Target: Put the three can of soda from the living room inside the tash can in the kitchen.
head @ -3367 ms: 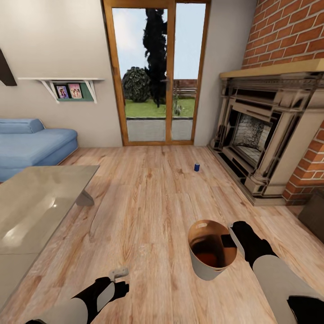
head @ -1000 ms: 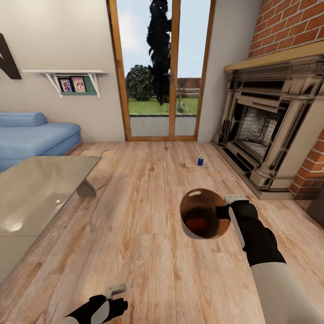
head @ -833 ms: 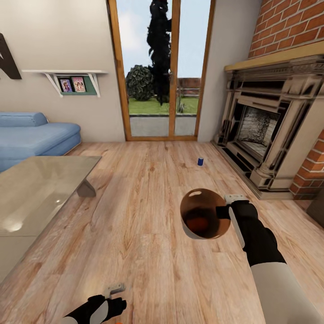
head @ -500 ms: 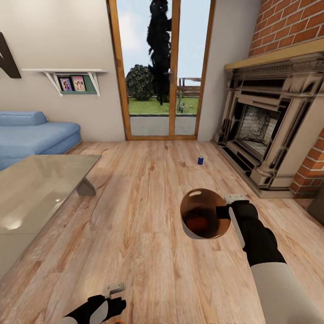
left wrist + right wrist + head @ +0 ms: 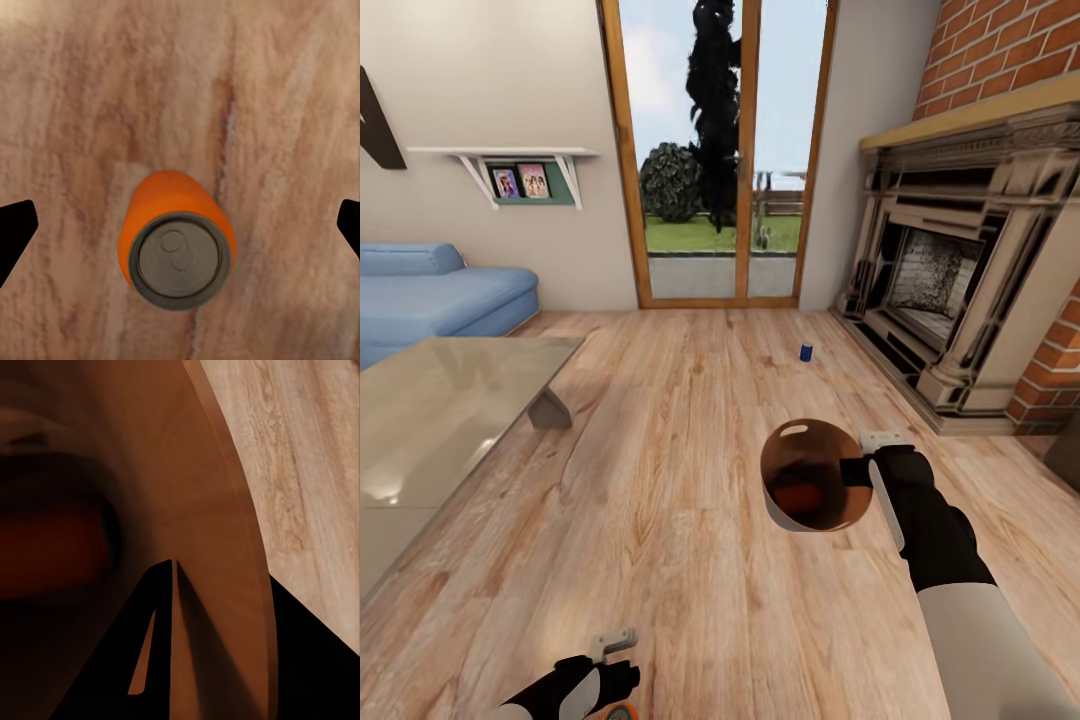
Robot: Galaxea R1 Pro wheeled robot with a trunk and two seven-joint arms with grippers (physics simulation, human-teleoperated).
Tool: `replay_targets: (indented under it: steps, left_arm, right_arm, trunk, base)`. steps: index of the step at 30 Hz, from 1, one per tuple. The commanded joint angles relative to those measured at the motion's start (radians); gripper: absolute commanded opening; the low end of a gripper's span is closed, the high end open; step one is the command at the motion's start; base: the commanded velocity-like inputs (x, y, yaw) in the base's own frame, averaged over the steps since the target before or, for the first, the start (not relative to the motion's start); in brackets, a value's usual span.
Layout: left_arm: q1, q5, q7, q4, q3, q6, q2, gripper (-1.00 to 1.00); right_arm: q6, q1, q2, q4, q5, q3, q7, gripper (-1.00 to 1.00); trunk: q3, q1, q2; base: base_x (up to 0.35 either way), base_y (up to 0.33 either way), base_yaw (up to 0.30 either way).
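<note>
Trash can (image 5: 815,490), right fingers (image 5: 161,607) clamped on rim for carrying; orange can (image 5: 178,240) on floor (image 5: 690,420), left gripper (image 5: 180,225) spread overhead for pickup.

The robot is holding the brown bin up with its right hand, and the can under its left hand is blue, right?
Not quite. The can under the open left gripper is orange, as the left wrist view shows. The blue can stands far off by the fireplace. The right gripper does hold the bin up.
</note>
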Motion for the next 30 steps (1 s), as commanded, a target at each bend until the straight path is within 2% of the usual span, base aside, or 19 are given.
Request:
replay_targets:
  steps: [1, 3, 11, 24, 27, 30]
  left_arm:
    - [0.0, 0.0, 0.0, 0.0, 0.0, 0.0, 0.0, 1.0]
    - [0.0, -0.001, 0.0, 0.001, 0.0, 0.0, -0.001, 1.0]
    - [0.023, -0.001, 0.0, 0.0, 0.0, 0.001, -0.002, 1.0]
    - [0.026, -0.001, 0.0, -0.001, -0.001, 0.0, -0.003, 1.0]
    - [0.026, -0.001, -0.002, -0.001, -0.001, 0.0, -0.002, 1.0]
    - [0.026, -0.001, -0.003, -0.001, -0.001, -0.001, -0.002, 1.0]
  right_arm:
    - [0.0, -0.001, 0.0, -0.001, -0.007, 0.0, 0.004, -1.0]
    - [0.0, -0.001, 0.0, -0.001, -0.007, 0.0, 0.004, -1.0]
    - [0.0, -0.001, 0.0, -0.001, -0.007, 0.0, 0.004, -1.0]
    - [0.0, -0.001, 0.0, -0.001, -0.007, 0.0, 0.004, -1.0]
    - [0.0, -0.001, 0.0, -0.001, -0.007, 0.0, 0.004, -1.0]
    - [0.0, -0.001, 0.0, -0.001, -0.007, 0.0, 0.004, -1.0]
  trunk:
    - [-0.003, 0.004, -0.007]
    - [-0.009, 0.011, -0.021]
    - [-0.009, 0.011, -0.021]
    - [-0.009, 0.011, -0.021]
    - [-0.019, 0.023, -0.042]
    - [-0.03, 0.024, -0.043]
  base:
    - [0.0, 0.0, 0.0]
    - [0.0, 0.0, 0.0]
    - [0.0, 0.0, 0.0]
    - [0.0, 0.0, 0.0]
    - [0.0, 0.0, 0.0]
    - [0.0, 0.0, 0.0]
